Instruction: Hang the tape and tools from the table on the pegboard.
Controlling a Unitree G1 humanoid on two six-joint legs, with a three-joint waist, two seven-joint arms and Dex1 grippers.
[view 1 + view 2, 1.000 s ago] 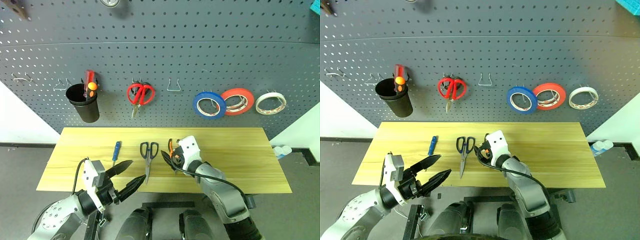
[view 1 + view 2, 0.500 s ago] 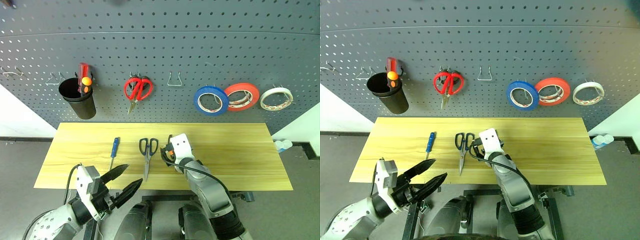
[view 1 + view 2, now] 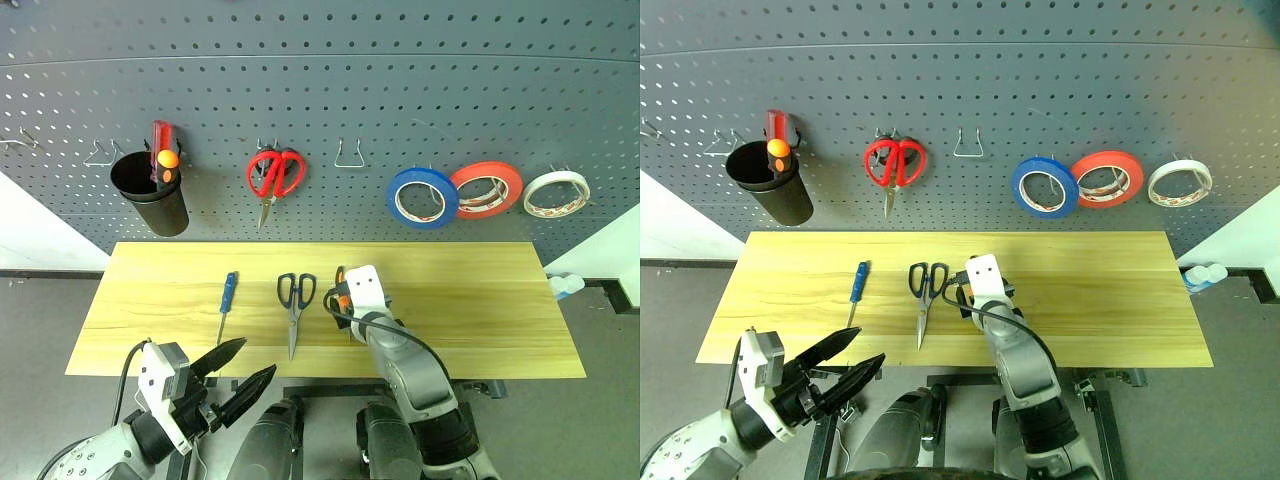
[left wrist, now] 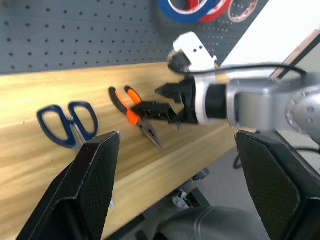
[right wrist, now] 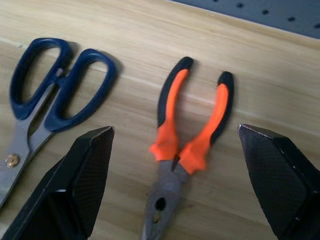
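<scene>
Nearest, the left claw (image 3: 232,377) hangs off the front edge of the tabletop (image 3: 480,320), spread wide and empty, apparently parked out of the way. The right claw (image 4: 162,102) is also spread and grasping nothing, poised over the orange pliers (image 5: 187,135), likely to straddle their handles. Scissors (image 3: 295,305) and screwdriver (image 3: 228,300) lie flat alongside. Beyond, the blue tape (image 3: 421,197) already hangs on the pegboard (image 3: 400,90).
</scene>
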